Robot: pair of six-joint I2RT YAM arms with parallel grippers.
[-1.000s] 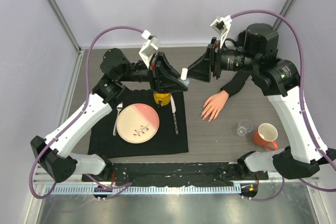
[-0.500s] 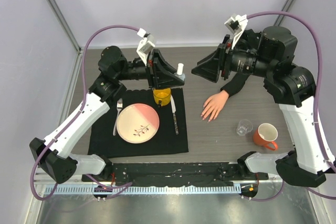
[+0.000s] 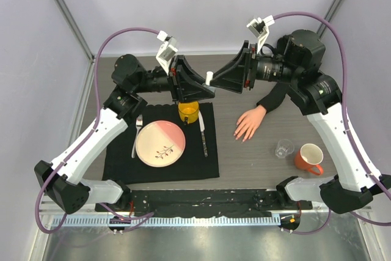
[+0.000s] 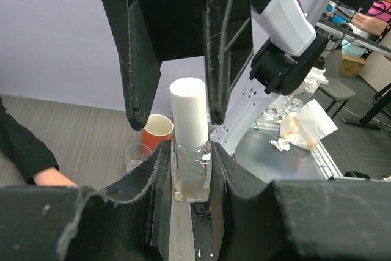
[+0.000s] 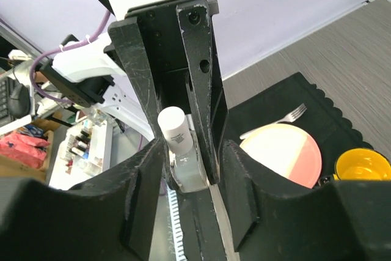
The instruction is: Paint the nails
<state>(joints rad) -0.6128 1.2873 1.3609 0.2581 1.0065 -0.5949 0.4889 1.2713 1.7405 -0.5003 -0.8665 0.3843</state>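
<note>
Top: I see the mannequin hand flat on the grey table, right of the black mat, the nails pointing near. Left gripper and right gripper meet in the air over a yellow cup.

Left wrist: left jaws are clamped on the clear bottle. Right jaws are part-open, straddling its white cap; I can't tell if they touch it.

Right wrist: shows plate and fork, with purple wall behind.
</note>
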